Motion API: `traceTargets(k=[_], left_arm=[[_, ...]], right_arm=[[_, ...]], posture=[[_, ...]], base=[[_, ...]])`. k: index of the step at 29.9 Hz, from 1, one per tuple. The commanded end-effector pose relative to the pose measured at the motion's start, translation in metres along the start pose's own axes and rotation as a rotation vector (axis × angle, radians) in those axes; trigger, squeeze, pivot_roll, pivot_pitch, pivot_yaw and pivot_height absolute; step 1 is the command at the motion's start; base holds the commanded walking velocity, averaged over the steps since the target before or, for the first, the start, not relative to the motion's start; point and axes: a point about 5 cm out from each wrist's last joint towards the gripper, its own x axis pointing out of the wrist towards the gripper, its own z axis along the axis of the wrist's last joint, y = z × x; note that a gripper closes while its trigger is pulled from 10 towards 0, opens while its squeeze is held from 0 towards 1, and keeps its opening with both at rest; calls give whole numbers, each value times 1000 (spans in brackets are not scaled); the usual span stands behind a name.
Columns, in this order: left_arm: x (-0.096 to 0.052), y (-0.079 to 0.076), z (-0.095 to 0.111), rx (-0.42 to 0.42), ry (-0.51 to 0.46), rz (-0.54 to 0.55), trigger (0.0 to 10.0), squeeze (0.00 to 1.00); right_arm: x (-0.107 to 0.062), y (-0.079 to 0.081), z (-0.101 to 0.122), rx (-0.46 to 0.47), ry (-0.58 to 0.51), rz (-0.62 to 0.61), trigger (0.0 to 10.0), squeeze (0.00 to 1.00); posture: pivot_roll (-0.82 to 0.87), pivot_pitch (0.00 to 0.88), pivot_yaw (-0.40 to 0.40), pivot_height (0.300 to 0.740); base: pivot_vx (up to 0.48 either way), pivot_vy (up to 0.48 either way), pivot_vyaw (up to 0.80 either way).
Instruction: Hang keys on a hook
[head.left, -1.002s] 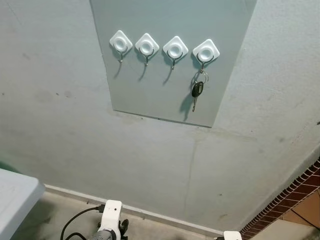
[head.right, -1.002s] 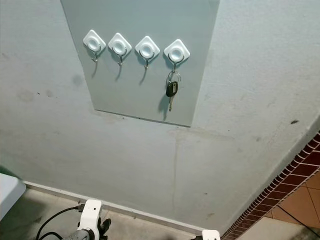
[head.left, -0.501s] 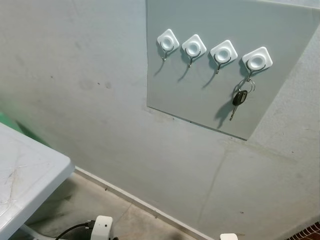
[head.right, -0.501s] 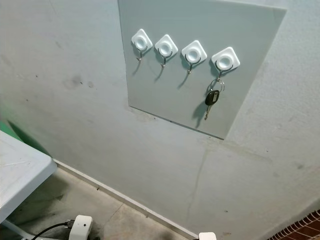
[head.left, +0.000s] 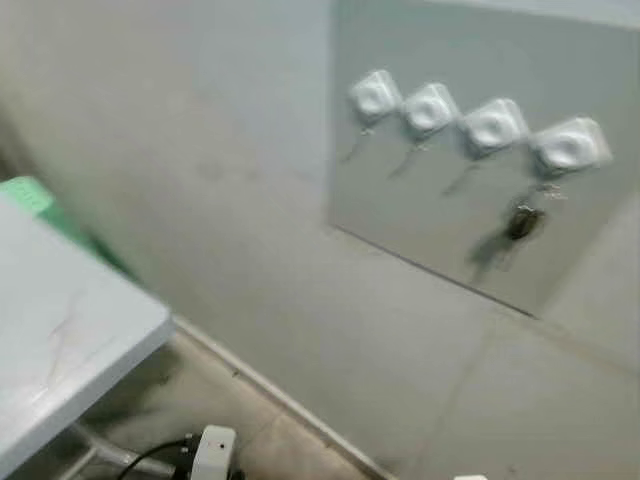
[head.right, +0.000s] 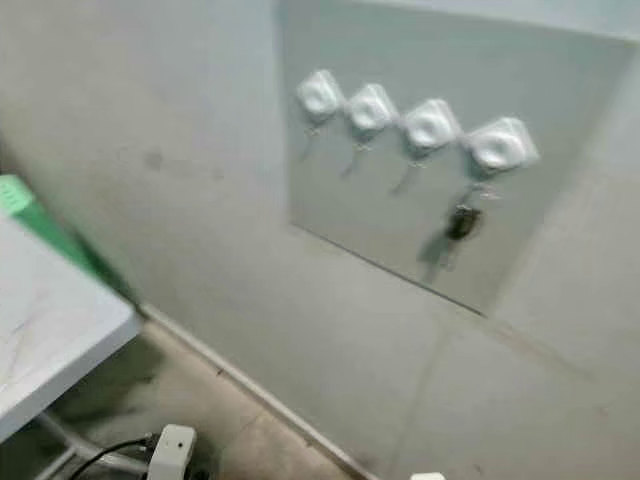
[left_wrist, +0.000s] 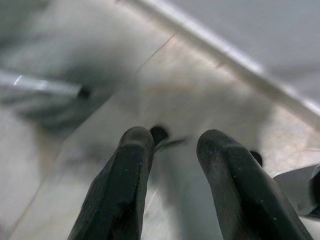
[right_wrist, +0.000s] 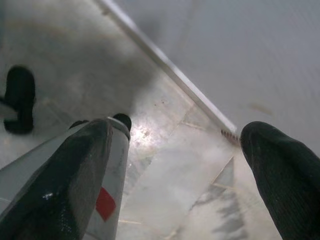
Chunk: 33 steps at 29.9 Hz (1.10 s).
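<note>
A black car key on a ring (head.left: 522, 222) hangs from the rightmost of several white diamond-shaped hooks (head.left: 570, 148), all blurred, on a grey wall panel (head.left: 420, 220). The other hooks (head.right: 371, 108) carry nothing. Both arms hang low, far below the panel. In the left wrist view my left gripper (left_wrist: 172, 145) points at the floor, its fingers (left_wrist: 131, 165) a little apart with nothing between them. In the right wrist view my right gripper (right_wrist: 180, 140) stands wide open over the tiled floor, empty.
A white plastic table (head.left: 60, 340) juts in at the lower left, with something green (head.left: 30, 195) behind it. A pale skirting strip (head.left: 270, 395) runs along the foot of the grey wall. My left arm's white wrist part (head.left: 212, 455) and a black cable show at the bottom.
The camera has swung further left and the picture is now blurred. The panel has slid right in view and more of the table shows. The key still hangs on its hook.
</note>
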Motion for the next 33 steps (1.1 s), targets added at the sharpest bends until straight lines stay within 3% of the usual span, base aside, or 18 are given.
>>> traceTargets(k=[1, 33], left_arm=[[1, -1, 4, 0, -4, 2, 10000, 0], [1, -2, 3, -29, -11, 7, 10000, 0]], right_arm=[[-2, 4, -10, 6, 31, 15, 10000, 0], [-2, 1, -9, -3, 32, 28, 10000, 0]], posture=[[76, 0, -26, 740], [88, 0, -46, 740]], base=[[0, 0, 800], [0, 0, 800]])
